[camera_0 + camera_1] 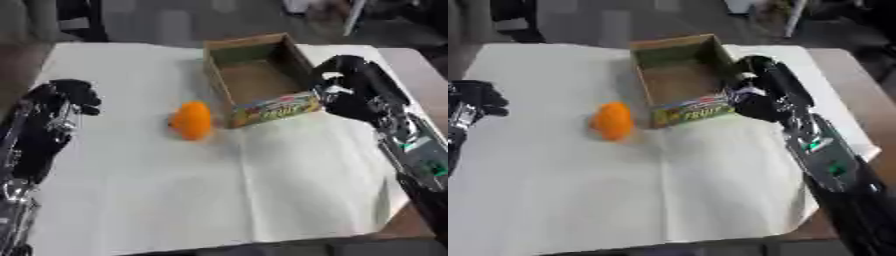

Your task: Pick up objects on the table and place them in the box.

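Since the table (131, 200) with its white cloth takes up most of the view, start there: the open cardboard box (254, 75) sits toward the far side. Right hand (754, 100) is open and empty at the box's near wall, so I'd lift it clear of the rim before moving on. Left hand (66, 97) idles, fingers curled on nothing. An orange (192, 120) waits just left of the box.

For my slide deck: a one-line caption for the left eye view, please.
Right hand is open and empty at the cardboard box; an orange object waits beside it.
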Available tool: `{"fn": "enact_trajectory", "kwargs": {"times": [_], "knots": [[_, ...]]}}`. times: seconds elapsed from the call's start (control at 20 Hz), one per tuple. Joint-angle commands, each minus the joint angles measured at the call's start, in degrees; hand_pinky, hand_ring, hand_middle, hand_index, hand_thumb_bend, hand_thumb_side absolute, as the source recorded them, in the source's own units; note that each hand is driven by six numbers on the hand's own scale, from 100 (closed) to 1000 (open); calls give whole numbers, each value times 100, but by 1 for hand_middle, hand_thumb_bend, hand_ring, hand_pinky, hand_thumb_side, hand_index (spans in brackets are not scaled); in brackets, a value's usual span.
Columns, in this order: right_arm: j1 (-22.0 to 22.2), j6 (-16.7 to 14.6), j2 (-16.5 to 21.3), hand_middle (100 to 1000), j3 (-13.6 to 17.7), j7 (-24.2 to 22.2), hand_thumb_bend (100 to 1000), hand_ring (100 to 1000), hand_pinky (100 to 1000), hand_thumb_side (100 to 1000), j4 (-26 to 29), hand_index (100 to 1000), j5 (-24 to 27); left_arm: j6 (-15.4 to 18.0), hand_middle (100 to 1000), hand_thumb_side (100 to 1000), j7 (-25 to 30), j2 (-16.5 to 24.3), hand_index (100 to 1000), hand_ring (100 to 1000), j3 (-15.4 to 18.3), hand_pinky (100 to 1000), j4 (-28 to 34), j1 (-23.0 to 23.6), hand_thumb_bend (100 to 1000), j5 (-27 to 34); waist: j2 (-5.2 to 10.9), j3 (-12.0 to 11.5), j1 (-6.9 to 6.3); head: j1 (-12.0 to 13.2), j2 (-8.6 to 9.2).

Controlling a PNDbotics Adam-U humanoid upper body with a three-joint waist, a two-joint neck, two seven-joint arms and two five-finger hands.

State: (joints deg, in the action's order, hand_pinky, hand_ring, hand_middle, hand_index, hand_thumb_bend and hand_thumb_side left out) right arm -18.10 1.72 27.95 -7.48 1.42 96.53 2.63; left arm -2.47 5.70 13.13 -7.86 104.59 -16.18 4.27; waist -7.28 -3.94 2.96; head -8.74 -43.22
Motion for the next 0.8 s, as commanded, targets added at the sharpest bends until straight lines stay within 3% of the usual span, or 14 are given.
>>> {"fn": "enact_trajectory", "kwargs": {"times": [0.05, 0.45, 0.7, 0.75, 0.8], "knots": [[-48, -13, 87, 548, 50, -4, 100, 769, 611, 100, 136, 501, 32, 5, 572, 469, -22, 130, 687, 645, 39, 649, 61, -92, 126, 6, 79, 5, -11, -16, -12], [-39, -11, 88, 548, 47, -4, 100, 769, 611, 100, 144, 502, 33, -59, 578, 446, -51, 305, 687, 659, 0, 647, -42, -254, 154, -40, 92, 38, -33, -19, -27], [-36, -11, 89, 548, 42, -10, 100, 770, 611, 100, 156, 502, 39, -195, 594, 408, -52, 534, 694, 680, -117, 648, -217, -525, 190, -416, 107, 80, -48, -3, -46], [-35, -11, 89, 549, 37, -14, 100, 770, 611, 100, 158, 502, 39, -240, 599, 362, -49, 580, 697, 691, -162, 651, -277, -597, 252, -529, 112, 97, -51, 0, -51], [-34, -11, 87, 548, 34, -17, 100, 770, 611, 100, 161, 502, 40, -282, 604, 389, -39, 610, 700, 698, -208, 657, -333, -662, 254, -642, 116, 112, -52, 3, -55]]}}
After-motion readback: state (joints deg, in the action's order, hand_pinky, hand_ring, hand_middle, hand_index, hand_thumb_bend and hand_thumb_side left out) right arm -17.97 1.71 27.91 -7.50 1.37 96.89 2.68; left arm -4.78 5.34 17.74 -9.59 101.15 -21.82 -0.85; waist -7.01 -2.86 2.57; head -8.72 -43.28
